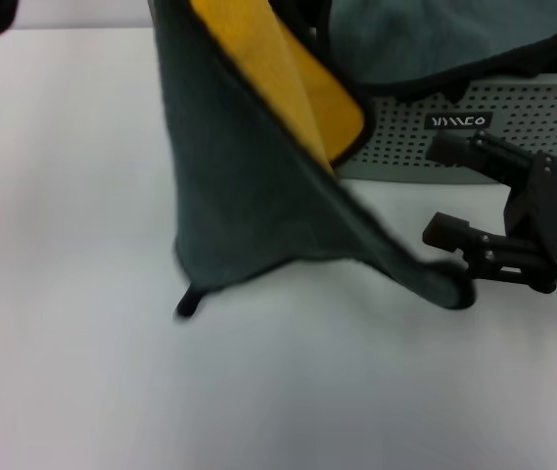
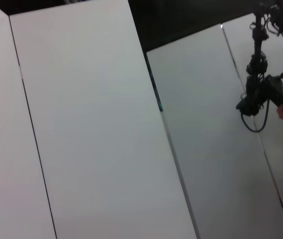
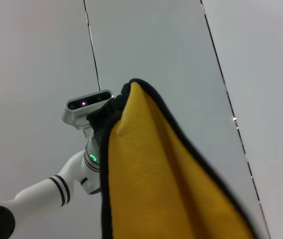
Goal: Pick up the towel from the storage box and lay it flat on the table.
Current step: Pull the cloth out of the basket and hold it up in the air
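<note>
The left gripper is lifting the towel (image 1: pixel 249 186) by its top, above the head view, its jaws shut. The towel is hanging over the worktop (image 1: pixel 72 372), its lower right corner sitting near the right gripper's (image 1: pixel 438 189) wide jaws, beside the box (image 1: pixel 513 137) at the far edge.

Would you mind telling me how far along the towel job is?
Done: the towel is out of the storage box, hanging from above. In hand: its lower corners hang above the table, one at the open right gripper. Left: spreading it flat. A second towel remains draped on the box.
</note>
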You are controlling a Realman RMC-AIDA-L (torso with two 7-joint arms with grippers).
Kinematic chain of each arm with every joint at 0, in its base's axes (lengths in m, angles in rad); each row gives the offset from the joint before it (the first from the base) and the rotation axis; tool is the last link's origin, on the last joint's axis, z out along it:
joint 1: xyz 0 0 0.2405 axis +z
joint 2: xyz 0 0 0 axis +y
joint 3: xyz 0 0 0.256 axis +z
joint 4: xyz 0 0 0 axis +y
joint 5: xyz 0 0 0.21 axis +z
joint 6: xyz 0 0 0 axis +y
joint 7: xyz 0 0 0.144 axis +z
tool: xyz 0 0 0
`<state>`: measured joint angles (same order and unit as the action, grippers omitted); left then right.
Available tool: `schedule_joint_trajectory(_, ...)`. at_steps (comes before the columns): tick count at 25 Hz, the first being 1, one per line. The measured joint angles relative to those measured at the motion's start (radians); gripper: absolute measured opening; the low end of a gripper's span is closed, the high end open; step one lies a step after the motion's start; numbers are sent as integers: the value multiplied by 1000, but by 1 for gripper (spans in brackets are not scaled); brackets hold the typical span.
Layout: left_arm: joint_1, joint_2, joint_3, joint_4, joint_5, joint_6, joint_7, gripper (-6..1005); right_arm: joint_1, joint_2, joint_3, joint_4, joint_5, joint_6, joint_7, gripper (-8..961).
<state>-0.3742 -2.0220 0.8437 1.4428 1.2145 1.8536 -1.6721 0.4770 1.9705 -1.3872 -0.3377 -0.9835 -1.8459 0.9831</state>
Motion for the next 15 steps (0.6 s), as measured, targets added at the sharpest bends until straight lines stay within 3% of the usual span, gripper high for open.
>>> schedule_joint_trajectory(10, -22, 8, 17, 5, 40, 68, 7, 11, -15, -5, 34, -1, -4, 22, 0, 771)
schedule_joint_trajectory(15, -27, 10, 30, 11, 40, 72, 7, 11, 14, 15, 28, -9, -58, 105, -5, 754)
